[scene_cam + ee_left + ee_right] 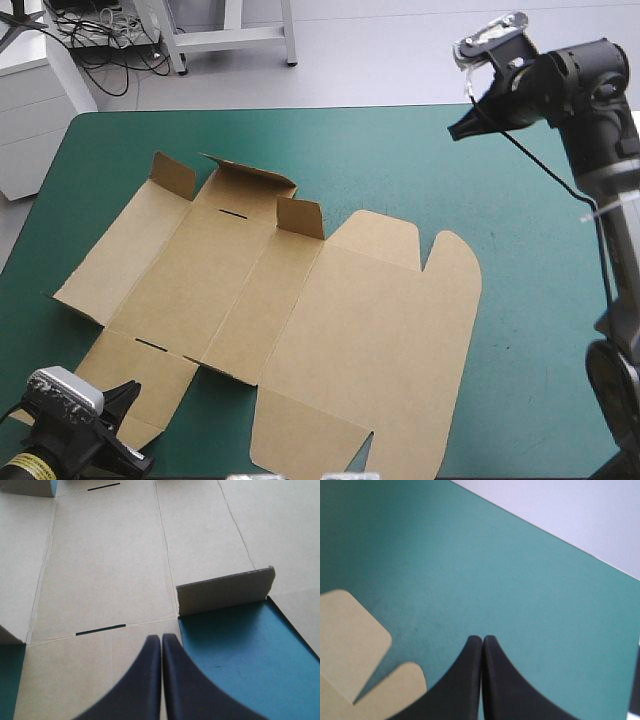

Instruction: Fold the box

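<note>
The brown box (pixel 300 310) lies as a flat cut sheet on the left and middle of the teal-green cover. Three small flaps stand up along its far side (pixel 300 217). My left gripper (pixel 130 392) is shut above the sheet's near-left panel with nothing between its fingers. In the left wrist view the left gripper (pixel 161 639) points across the box (pixel 105 565), with one raised flap (pixel 225 590) just ahead and to the side. My right gripper (pixel 458 130), shut and holding nothing, hangs high over the far right of the table. The right wrist view shows the right gripper (pixel 482 640) beside the box's rounded tabs (pixel 350 645).
Bare teal-green cover (pixel 540 300) runs from the box's rounded tabs to the table's right edge. The table's far edge (pixel 555 537) lies ahead of my right gripper. A strip of cover (pixel 240 660) shows beside the raised flap near my left gripper.
</note>
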Tool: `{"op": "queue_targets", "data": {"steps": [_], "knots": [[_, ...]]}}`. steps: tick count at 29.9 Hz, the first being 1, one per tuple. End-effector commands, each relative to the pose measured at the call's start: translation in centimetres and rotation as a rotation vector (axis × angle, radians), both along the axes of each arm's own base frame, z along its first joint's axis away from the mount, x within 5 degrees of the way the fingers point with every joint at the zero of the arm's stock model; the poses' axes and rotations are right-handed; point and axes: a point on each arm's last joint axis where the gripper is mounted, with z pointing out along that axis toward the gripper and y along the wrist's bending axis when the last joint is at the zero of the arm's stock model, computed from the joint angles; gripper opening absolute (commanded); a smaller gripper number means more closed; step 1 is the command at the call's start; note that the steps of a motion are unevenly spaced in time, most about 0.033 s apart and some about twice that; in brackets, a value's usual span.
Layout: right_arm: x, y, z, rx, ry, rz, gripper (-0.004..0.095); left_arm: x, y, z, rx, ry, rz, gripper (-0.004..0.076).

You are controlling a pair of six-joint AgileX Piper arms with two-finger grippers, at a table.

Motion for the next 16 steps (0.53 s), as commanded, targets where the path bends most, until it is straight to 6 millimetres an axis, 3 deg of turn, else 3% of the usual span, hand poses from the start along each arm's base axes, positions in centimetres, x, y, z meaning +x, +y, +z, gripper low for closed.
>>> {"op": "queue_targets", "data": {"steps": [1, 9, 16], "knots": [[-5.3, -2.4, 1.7, -0.037, -0.035, -0.106, -0.0020, 0.2, -0.1, 1.4, -0.045, -0.071, 0.002, -0.0010], [-14.3, -4.2, -2.4, 0.029, 0.079, -0.166, -0.0020, 0.2, -0.1, 1.4, -0.045, -0.071, 0.002, -0.0010], [-20.9, -5.7, -6.7, 0.094, 0.124, -0.242, -0.0020, 0.2, -0.1, 1.4, -0.044, -0.072, 0.003, -0.0010]]}}
